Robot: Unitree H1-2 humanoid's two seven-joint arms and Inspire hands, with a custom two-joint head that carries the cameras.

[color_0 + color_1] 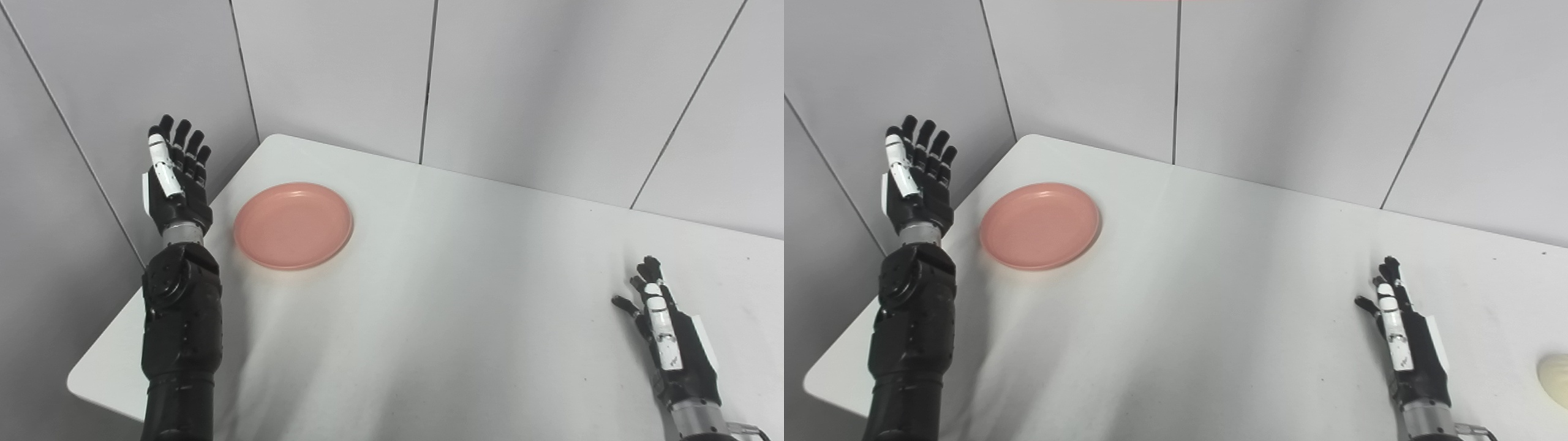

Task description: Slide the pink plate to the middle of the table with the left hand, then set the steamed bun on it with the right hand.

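Plate (293, 225) lies just right of left hand (176, 184), fingers (182, 147) spread, empty.

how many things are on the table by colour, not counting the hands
pink: 1, the plate
cream white: 1, the steamed bun, cut off by the right edge of the right eye view
total: 2
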